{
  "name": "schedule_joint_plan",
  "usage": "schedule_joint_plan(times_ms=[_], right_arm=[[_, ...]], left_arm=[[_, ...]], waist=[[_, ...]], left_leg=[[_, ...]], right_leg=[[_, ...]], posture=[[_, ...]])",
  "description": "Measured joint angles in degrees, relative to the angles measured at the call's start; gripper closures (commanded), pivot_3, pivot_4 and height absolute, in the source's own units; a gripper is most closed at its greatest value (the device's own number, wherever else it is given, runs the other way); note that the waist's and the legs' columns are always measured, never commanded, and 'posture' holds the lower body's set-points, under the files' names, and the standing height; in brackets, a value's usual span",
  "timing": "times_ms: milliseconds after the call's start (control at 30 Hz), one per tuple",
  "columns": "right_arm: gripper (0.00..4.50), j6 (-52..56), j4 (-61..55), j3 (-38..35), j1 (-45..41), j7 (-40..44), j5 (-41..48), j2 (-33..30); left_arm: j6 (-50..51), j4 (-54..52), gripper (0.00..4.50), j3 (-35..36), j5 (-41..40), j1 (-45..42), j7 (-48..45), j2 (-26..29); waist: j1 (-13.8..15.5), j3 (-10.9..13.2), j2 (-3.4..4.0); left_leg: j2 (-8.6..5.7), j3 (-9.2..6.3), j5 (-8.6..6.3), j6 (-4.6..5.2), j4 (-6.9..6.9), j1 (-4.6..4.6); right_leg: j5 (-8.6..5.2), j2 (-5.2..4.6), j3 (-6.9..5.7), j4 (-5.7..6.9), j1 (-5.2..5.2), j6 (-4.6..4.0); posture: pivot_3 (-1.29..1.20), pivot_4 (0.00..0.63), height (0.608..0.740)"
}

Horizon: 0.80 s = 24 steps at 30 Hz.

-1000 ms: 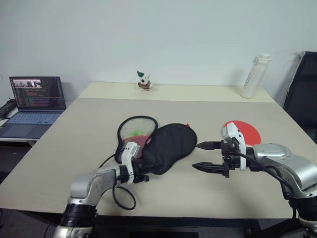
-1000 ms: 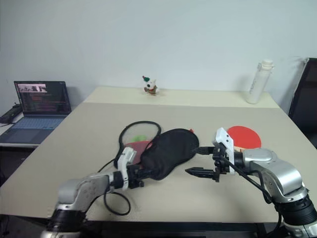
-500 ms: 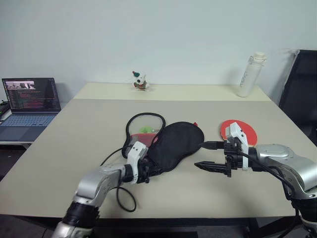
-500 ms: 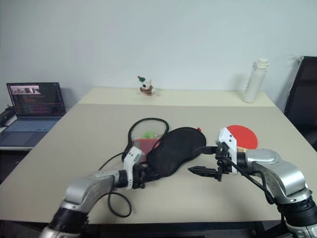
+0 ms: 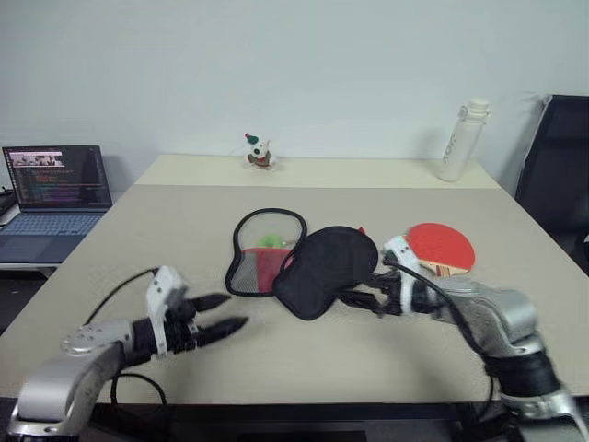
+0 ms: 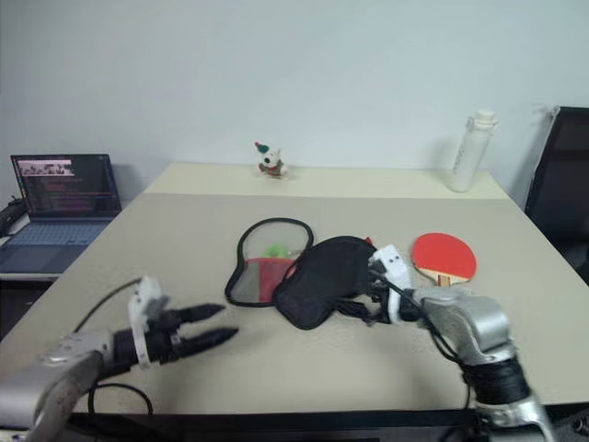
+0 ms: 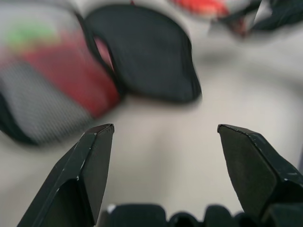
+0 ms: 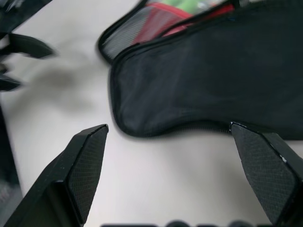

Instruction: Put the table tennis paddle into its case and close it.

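1. Two grippers, both empty right now. My left gripper (image 5: pixel 219 313) hangs over bare table (image 5: pixel 166 230) with its fingers spread apart, well clear of everything. The right gripper (image 6: pixel 354 296) also has its jaws wide apart, and it sits right at the near edge of the case (image 5: pixel 304 267). In the right wrist view the black flap lies just ahead of the fingertips (image 8: pixel 90 156) and isn't pinched.

2. Step-wise I'd say we're at the very start of loading. The case lies unzipped and folded open, black half toward the right gripper and red mesh half on the far side of it, toward my left arm. The paddle (image 5: pixel 442 249) isn't in it yet.

3. The paddle sits flat on the table just beyond the right gripper, out on its outer side, beside the case but apart from it. The red face points away from me and the wooden handle points back toward me, so its long axis runs roughly front to back.

4. Next move, my guess: the right gripper has to go for the black flap of the case and grip it. The paddle later needs turning to line up with the case, which lies at a slant.

5. The left gripper probably needs to come back and pin the case so it doesn't skate.
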Motion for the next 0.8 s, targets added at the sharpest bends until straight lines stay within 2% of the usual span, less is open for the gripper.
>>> schedule_joint_plan(times_ms=[167, 400, 733, 800], right_arm=[[0.0, 3.5, 1.3, 0.4, 0.8, -7.5, -2.7, 4.0], [0.0, 4.1, 0.4, -0.4, 1.4, -11.4, -4.0, 8.3], [0.0, -7.9, 9.6, 3.0, -2.2, -13.6, -9.8, 16.1], [0.37, -8.9, 10.7, 2.9, -3.1, -13.8, -10.6, 16.2]], left_arm=[[0.6, 1.6, 0.7, 0.3, -0.1, -2.8, 0.4, 0.2], [1.3, 1.6, 0.7, -0.3, -0.1, -4.8, 0.8, 0.8], [1.5, 1.6, 0.7, -0.9, -0.1, -6.4, 1.2, 0.8], [1.5, 1.6, 0.64, -0.9, 0.0, -6.4, 1.3, 0.8]], waist=[[0.0, 0.0, 0.0], [-0.4, 0.0, -0.01], [-0.4, 0.0, -0.01], [-0.4, 0.0, -0.01]], left_leg=[[0.0, 0.05, 0.0, -0.01, 0.0, -0.19], [0.02, 0.05, 0.0, 0.0, -0.01, -0.19], [0.02, 0.05, 0.0, 0.0, -0.01, -0.19], [0.02, 0.06, 0.0, 0.0, -0.01, -0.21]], right_leg=[[0.0, -0.02, 0.02, -0.06, -0.17, 0.01], [0.0, 0.02, 0.04, -0.02, -0.2, 0.01], [0.0, 0.03, 0.04, 0.0, -0.24, 0.0], [0.0, 0.02, 0.05, -0.02, -0.24, 0.0]], posture=[[0.0, 0.15, 0.74], [0.0, 0.15, 0.74], [0.0, 0.15, 0.74], [0.0, 0.15, 0.74]])
